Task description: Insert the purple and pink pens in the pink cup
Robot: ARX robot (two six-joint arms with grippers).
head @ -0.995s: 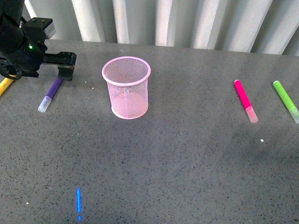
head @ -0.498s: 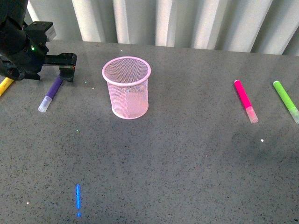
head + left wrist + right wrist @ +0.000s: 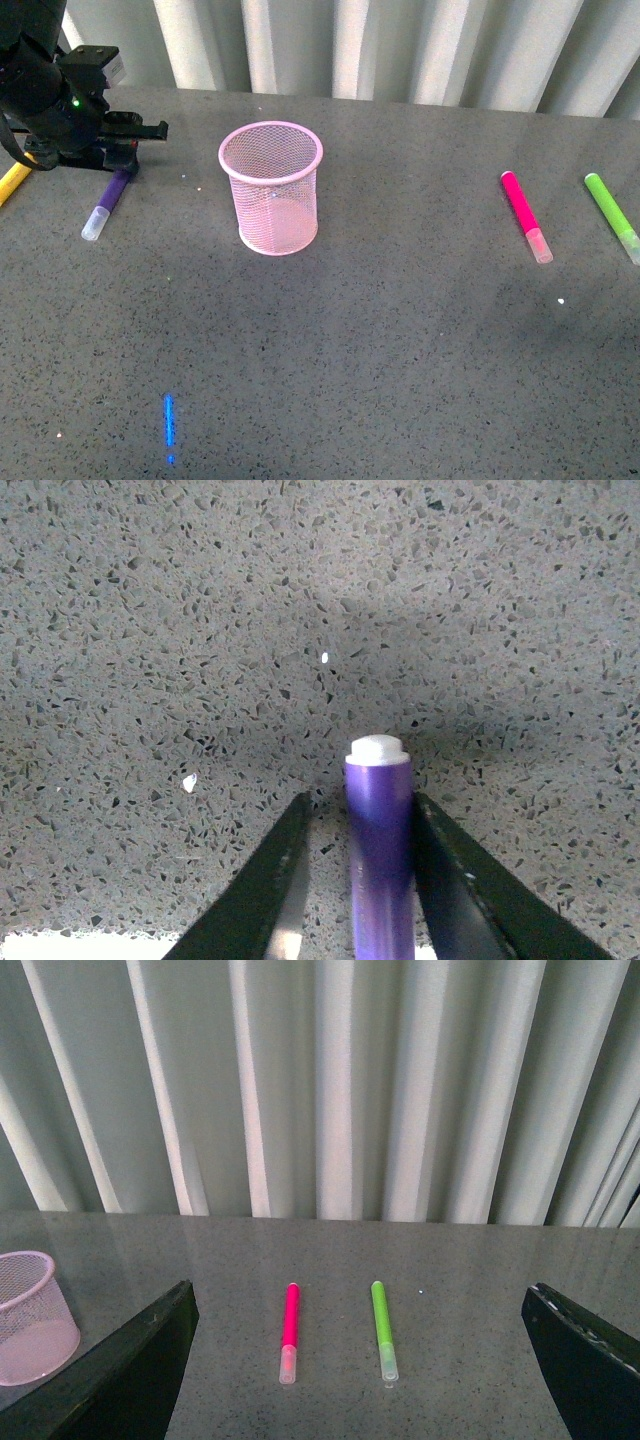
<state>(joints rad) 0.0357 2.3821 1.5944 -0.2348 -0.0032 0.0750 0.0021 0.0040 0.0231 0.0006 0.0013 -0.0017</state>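
Left hand [image 3: 360, 805] straddles purple pen [image 3: 380, 870], one of four; one cup [image 3: 272, 212].

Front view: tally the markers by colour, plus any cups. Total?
purple marker: 1
pink marker: 1
green marker: 1
yellow marker: 1 (partly cut off at the frame edge)
pink mesh cup: 1
Total: 5 things, 4 markers and 1 cup
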